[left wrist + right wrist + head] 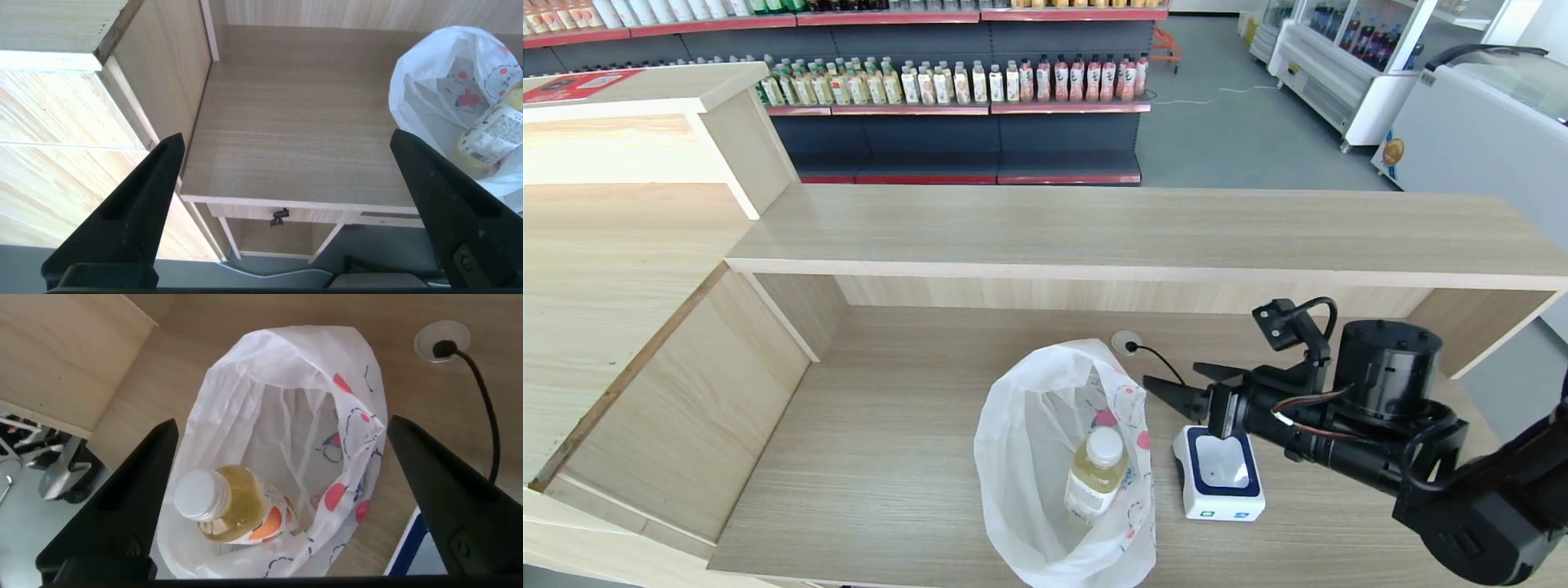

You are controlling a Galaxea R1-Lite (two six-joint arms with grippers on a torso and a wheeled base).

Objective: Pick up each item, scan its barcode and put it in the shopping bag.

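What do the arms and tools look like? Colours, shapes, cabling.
Right arm: all black, tubular links, a drum-shaped joint housing. A black camera bracket sits above the wrist, with a looping black cable; thin red and white wires run along the forearm. Right tool and left tool each have two black wedge-shaped, tapering fingers.

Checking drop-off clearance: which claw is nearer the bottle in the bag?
Right. The right claw hangs open by the scanner, just beside the bag holding the bottle. The left claw sits open at the counter edge, bag well aside.
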